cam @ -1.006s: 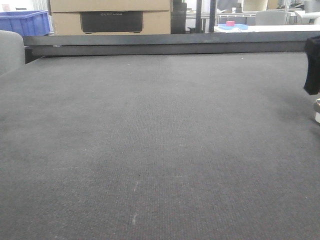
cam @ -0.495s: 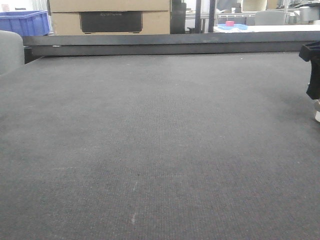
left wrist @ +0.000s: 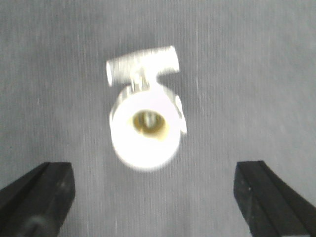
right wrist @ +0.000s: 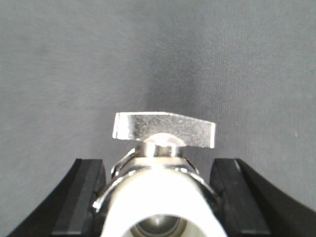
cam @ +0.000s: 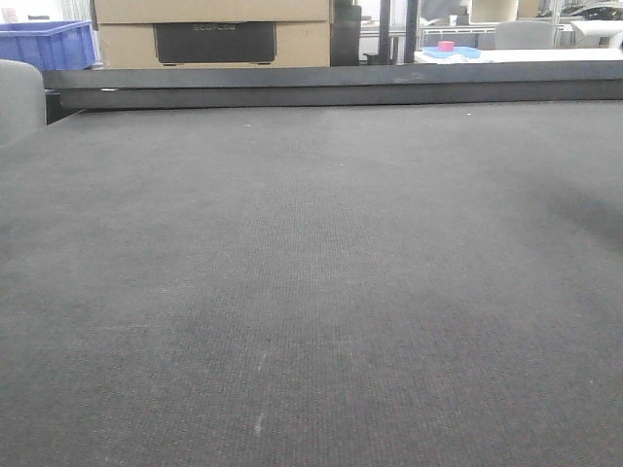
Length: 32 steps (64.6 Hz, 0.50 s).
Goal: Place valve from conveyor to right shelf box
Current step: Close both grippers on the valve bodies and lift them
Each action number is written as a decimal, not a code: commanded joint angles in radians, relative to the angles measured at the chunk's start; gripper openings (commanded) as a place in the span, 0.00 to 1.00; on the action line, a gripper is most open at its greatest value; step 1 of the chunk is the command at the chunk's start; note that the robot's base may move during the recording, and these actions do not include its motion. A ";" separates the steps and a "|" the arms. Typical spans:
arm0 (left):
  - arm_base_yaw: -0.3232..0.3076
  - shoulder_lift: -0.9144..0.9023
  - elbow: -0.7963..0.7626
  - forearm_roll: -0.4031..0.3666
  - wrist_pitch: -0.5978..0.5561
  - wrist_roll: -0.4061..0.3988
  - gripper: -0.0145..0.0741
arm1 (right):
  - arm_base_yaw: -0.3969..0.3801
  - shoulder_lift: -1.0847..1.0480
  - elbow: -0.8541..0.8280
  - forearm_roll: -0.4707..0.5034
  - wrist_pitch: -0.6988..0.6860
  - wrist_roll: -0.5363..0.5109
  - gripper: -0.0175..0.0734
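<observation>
Right gripper (right wrist: 158, 165): black, blocky fingers (right wrist: 84, 197) clamped on the valve (right wrist: 162, 182), one pad against each side of its rounded body. The body is polished chrome with a pale, wide collar towards the camera and a dark bore just showing at the bottom edge. Its flat lever is brushed metal, a slightly skewed bar sitting crosswise on a short domed stem and pointing away from me. The conveyor (right wrist: 74, 64) fills the background as dull grey woven fabric. I cannot tell from here whether the valve rests on it or hangs clear.

Left gripper (left wrist: 153, 170): fingers spread wide, only their dark wedge tips showing in the lower corners, touching nothing. A second valve (left wrist: 145, 118) sits on the belt between and beyond them, apart from both tips. The picture is blurred: a bright round collar faces the camera, with a yellowish bore at its middle and a stubby T-shaped lever on the far side.

The valves and grippers show only in the wrist views. The front view gives the wider layout:
- The belt (cam: 311, 272) is a broad flat sweep with a fine weave and faint pale specks.
- A dark straight rail (cam: 331, 88) runs along its far edge.
- A rounded grey shape (cam: 19, 97) sits at the left edge.
- Behind the rail are a blue crate (cam: 49, 44) at far left and a tan cardboard box (cam: 214, 29) with a dark panel beside it.
- At right is a small pink object (cam: 447, 45) on something light blue.
</observation>
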 commanded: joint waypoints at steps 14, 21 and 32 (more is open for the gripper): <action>0.001 0.103 -0.026 0.004 -0.084 0.008 0.78 | -0.002 -0.117 0.033 0.004 -0.026 -0.007 0.02; 0.001 0.145 -0.052 0.004 -0.075 0.008 0.78 | -0.002 -0.122 0.033 0.004 -0.023 -0.007 0.02; 0.001 0.165 -0.060 0.002 -0.075 0.008 0.78 | -0.002 -0.122 0.033 0.004 -0.005 -0.007 0.02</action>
